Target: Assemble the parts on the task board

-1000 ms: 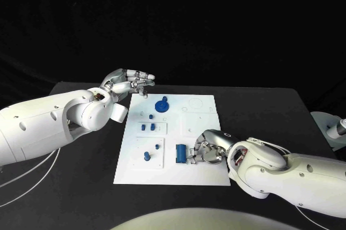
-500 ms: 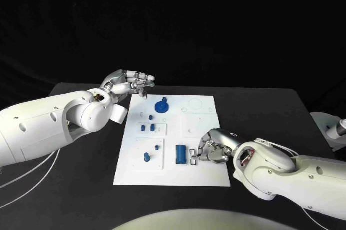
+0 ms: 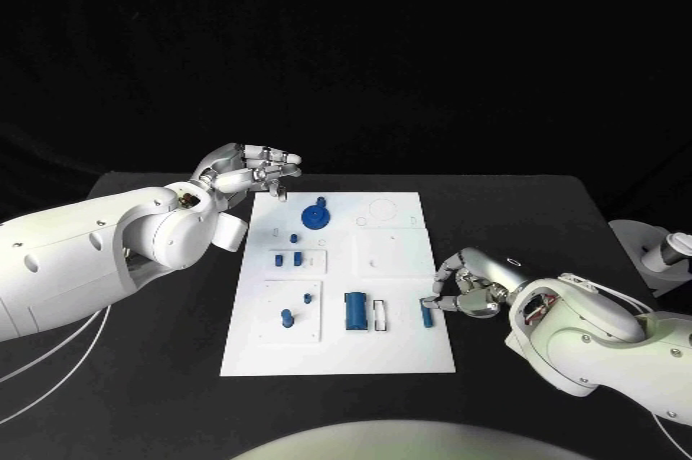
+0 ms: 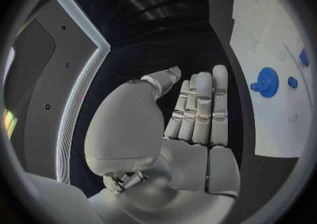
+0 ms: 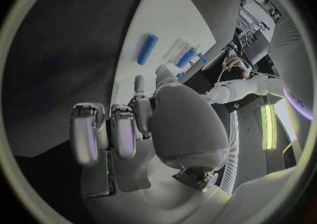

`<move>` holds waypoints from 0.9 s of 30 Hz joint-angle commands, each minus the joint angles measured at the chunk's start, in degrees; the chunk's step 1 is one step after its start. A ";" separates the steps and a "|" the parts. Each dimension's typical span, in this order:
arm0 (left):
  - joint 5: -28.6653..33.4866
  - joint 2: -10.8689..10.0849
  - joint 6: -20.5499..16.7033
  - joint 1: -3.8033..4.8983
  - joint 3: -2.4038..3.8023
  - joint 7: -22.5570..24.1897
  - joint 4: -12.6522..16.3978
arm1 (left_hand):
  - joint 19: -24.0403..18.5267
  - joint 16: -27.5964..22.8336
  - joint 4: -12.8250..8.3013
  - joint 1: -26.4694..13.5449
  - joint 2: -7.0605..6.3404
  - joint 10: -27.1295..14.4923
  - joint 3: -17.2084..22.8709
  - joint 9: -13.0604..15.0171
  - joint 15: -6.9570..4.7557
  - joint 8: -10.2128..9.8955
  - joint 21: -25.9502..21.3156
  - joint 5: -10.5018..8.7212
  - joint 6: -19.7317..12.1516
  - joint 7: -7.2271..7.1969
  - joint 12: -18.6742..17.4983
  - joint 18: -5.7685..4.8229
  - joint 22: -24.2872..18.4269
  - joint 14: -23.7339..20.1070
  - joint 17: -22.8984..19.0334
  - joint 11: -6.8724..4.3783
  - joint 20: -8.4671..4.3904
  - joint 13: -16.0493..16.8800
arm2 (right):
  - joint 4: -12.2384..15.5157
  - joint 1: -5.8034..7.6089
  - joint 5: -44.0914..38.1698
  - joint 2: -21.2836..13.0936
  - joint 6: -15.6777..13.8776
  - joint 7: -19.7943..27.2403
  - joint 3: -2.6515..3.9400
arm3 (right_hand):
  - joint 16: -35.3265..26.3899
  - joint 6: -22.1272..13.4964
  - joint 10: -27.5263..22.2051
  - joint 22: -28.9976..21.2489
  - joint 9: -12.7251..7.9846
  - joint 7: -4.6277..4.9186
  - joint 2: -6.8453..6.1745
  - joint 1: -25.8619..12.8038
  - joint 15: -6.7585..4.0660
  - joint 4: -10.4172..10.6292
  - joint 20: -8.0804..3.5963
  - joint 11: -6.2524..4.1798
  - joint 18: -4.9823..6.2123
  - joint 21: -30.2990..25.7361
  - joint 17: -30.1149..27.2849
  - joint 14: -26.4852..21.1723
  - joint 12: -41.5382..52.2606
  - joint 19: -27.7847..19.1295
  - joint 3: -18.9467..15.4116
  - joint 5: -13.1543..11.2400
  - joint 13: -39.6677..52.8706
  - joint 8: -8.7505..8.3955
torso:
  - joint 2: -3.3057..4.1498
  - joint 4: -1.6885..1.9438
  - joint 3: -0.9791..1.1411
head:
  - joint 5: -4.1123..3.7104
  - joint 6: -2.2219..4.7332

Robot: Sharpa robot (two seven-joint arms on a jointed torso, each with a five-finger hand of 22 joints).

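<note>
Task board (image 3: 397, 280): a flat white rectangular plate is lying on the matt black table (image 3: 548, 220), carrying shallow square recesses and faint circular outlines.
Gear part (image 3: 317, 215): a round blue toothed wheel with a small knob is sitting near the board's far edge; in the left wrist view it is showing as a bright blue disc (image 4: 267, 82).
Cylinder part (image 3: 356, 311): a smooth blue cylinder is lying lengthwise near the board's middle-near area, just beside a pale narrow slot.
Small peg (image 3: 428, 314): a slim blue piece is lying near the board's right edge, at the fingertips of the right hand; I cannot tell whether the fingers are pinching it or only touching it. In the right wrist view a blue bar (image 5: 148, 48) is lying flat on the board beyond the fingers.
Other parts (image 3: 293, 259): several small blue pieces are standing or lying in the recesses on the board's left half.
Right hand (image 3: 464, 292): silver, jointed, fingers curling down at the board's right edge beside the small peg; its grasp cannot be judged.
Left hand (image 3: 253, 167): silver, hovering over the board's far left corner, fingers curling inward with nothing in them, well apart from the gear part.
</note>
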 commanded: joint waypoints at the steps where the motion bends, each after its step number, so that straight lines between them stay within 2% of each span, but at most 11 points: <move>1: 0.00 0.14 0.68 0.03 0.04 0.63 0.10 | 0.21 0.34 0.35 -0.58 -0.03 -0.43 0.14 -0.08 -0.04 -0.19 -0.22 0.28 -0.40 0.07 0.32 0.85 -0.05 -0.12 -0.05 -0.05 0.25 0.08 | 0.37 -0.55 -2.59 -0.46 -0.55 -0.27 -0.05 | -0.24 0.05 0.01 13.96 -0.11 0.11 -0.14 0.05 0.64 0.28 0.66 0.63 0.01 0.20 10.35 5.06 -0.17 4.76 -0.15 -0.90 0.08 -0.29 | 0.03 -0.26 0.16 | -0.24 -0.05; 3: 0.00 0.18 0.73 0.03 0.04 0.61 0.09 | 0.21 0.34 0.35 -0.58 -0.03 -0.43 0.14 -0.08 -0.04 -0.19 -0.22 0.28 -0.40 0.07 0.32 0.85 -0.05 -0.12 -0.05 -0.05 0.25 0.08 | 0.42 -0.93 -2.89 -0.60 -0.38 -0.72 -0.08 | -0.22 0.34 0.04 13.98 -0.12 0.08 -0.11 -0.13 0.67 0.30 0.72 0.64 0.00 0.28 10.42 5.07 -0.15 4.78 -0.24 -1.13 0.11 -0.28 | 0.03 -0.28 0.18 | -0.25 -0.08; 7: 0.00 0.22 0.81 0.02 0.03 0.61 0.05 | 0.21 0.34 0.35 -0.58 -0.03 -0.43 0.14 -0.08 -0.04 -0.19 -0.22 0.28 -0.40 0.07 0.32 0.85 -0.05 -0.12 -0.05 -0.05 0.25 0.08 | 0.06 -1.81 -3.23 -0.21 -0.09 -1.74 -0.12 | -0.26 0.74 0.07 13.97 -0.13 0.05 -0.01 -0.68 0.69 0.38 0.80 0.63 0.01 0.23 10.28 5.04 -0.14 4.77 -0.45 -1.29 0.15 -0.28 | 0.06 -0.10 0.05 | -0.31 -0.10; 11: 0.00 0.17 0.85 0.02 0.03 0.58 0.04 | 0.21 0.34 0.35 -0.58 -0.03 -0.43 0.14 -0.08 -0.04 -0.19 -0.22 0.28 -0.40 0.07 0.32 0.85 -0.05 -0.12 -0.05 -0.05 0.25 0.08 | -0.30 -2.27 -3.30 0.43 0.09 -2.27 -0.13 | -0.25 0.86 0.06 13.96 -0.14 0.03 0.07 -0.94 0.68 0.40 0.82 0.62 0.02 0.18 10.33 5.05 -0.18 4.75 -0.54 -1.30 0.13 -0.30 | 0.11 -0.01 0.06 | -0.25 -0.19; 22: 0.00 0.00 1.03 0.02 0.03 0.41 0.08 | 0.22 0.35 0.35 -0.57 -0.03 -0.44 0.14 -0.07 -0.04 -0.19 -0.22 0.28 -0.40 0.07 0.34 0.85 -0.06 -0.13 -0.05 -0.05 0.25 0.09 | -1.20 -3.00 -3.06 2.50 -0.10 -2.67 -0.15 | -0.23 1.23 0.16 14.00 -0.19 -0.09 0.58 -1.60 0.65 0.36 0.86 0.54 0.00 0.32 10.39 5.07 -0.05 4.80 -0.65 -0.98 0.25 -0.40 | 0.08 -0.06 0.03 | -0.01 -0.36; 25: 0.00 -0.04 1.08 0.02 0.03 0.34 0.11 | 0.25 0.42 0.39 -0.55 -0.03 -0.52 0.14 -0.07 -0.03 -0.17 -0.26 0.27 -0.42 0.07 0.48 0.85 -0.09 -0.18 -0.07 -0.04 0.26 0.14 | -1.63 -3.05 -3.14 2.98 0.57 -2.89 -0.15 | -0.22 1.42 0.19 14.04 -0.21 -0.22 1.01 -1.34 0.58 0.25 0.85 0.43 -0.03 0.46 10.44 5.08 -0.03 4.84 -0.41 -0.73 0.29 -0.46 | 0.10 -0.10 0.03 | 0.06 -0.45; 27: 0.00 -0.06 1.10 0.02 0.03 0.31 0.14 | 0.25 0.42 0.39 -0.55 -0.03 -0.52 0.14 -0.07 -0.03 -0.17 -0.26 0.27 -0.42 0.07 0.48 0.85 -0.09 -0.18 -0.07 -0.04 0.26 0.14 | -2.05 -3.10 -3.63 3.33 2.17 -3.34 -0.15 | -0.22 1.49 0.15 14.02 -0.27 -0.34 1.40 -0.60 0.48 0.10 0.80 0.32 -0.01 0.39 10.45 5.08 -0.17 4.82 0.01 -0.63 0.22 -0.61 | 0.15 -0.10 0.01 | 0.05 -0.47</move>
